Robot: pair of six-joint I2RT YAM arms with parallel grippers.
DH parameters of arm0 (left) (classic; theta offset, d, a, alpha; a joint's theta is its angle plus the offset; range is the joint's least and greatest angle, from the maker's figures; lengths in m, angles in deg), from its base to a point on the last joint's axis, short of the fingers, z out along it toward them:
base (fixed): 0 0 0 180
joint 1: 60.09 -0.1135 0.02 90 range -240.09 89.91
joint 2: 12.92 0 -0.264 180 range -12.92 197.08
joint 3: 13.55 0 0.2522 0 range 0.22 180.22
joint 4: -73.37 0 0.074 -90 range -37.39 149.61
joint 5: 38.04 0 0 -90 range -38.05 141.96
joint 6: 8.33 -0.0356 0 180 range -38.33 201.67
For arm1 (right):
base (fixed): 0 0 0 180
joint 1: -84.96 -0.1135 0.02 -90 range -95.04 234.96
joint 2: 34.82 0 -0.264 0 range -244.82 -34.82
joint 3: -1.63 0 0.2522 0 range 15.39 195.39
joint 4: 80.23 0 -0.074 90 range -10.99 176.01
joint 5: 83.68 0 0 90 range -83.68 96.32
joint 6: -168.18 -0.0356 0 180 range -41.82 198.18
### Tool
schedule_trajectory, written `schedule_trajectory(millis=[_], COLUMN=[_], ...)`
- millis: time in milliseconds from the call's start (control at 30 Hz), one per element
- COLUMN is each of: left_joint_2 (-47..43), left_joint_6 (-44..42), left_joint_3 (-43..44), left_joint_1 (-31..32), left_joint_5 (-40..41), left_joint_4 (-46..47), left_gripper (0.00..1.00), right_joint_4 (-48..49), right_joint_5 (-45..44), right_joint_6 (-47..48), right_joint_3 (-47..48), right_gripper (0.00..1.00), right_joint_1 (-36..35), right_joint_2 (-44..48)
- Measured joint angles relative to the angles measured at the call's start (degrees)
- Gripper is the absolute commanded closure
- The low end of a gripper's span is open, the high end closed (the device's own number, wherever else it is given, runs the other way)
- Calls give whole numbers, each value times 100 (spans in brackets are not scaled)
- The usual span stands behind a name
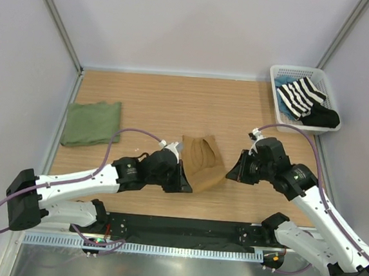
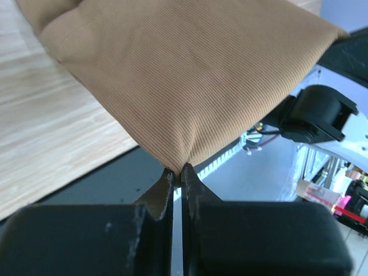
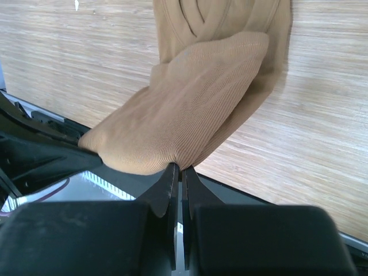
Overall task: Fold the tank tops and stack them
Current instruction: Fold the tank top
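The tan-brown tank top (image 1: 203, 162) lies partly folded in the middle of the table, its near part lifted and doubled over. My left gripper (image 1: 185, 184) is shut on its near left corner; the wrist view shows the cloth (image 2: 190, 75) pinched between the jaws (image 2: 179, 171). My right gripper (image 1: 228, 175) is shut on its near right corner; that wrist view shows the cloth (image 3: 190, 109) bunched at the jaws (image 3: 181, 168), straps flat on the wood beyond. The olive green tank top (image 1: 92, 123) lies folded flat at the far left, away from both grippers.
A white basket (image 1: 275, 94) stands at the back right and holds a black-and-white striped garment (image 1: 301, 95) and a black garment (image 1: 322, 116). A black strip (image 1: 183, 228) runs along the table's near edge. Grey walls close the left, back and right sides.
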Motion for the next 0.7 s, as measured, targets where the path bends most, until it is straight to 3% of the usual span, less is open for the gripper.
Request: schedule_trajectory(millis=[200,700], left_joint_2=[-131,-92], left_joint_6=[240,614], left_joint_3=[2,2], left_joint_1=[271,118], left_joint_5=[83,55], left_joint_4=[0,275], left_gripper=[99,100], right_joint_4=[-155,-177], right_joint_5=[-48,-619], right_joint_6=[-15,52], right_joint_3=[50,479], right_gripper=[99,99], right_joint_1=[-2,-2], right_joint_2=[111,-514])
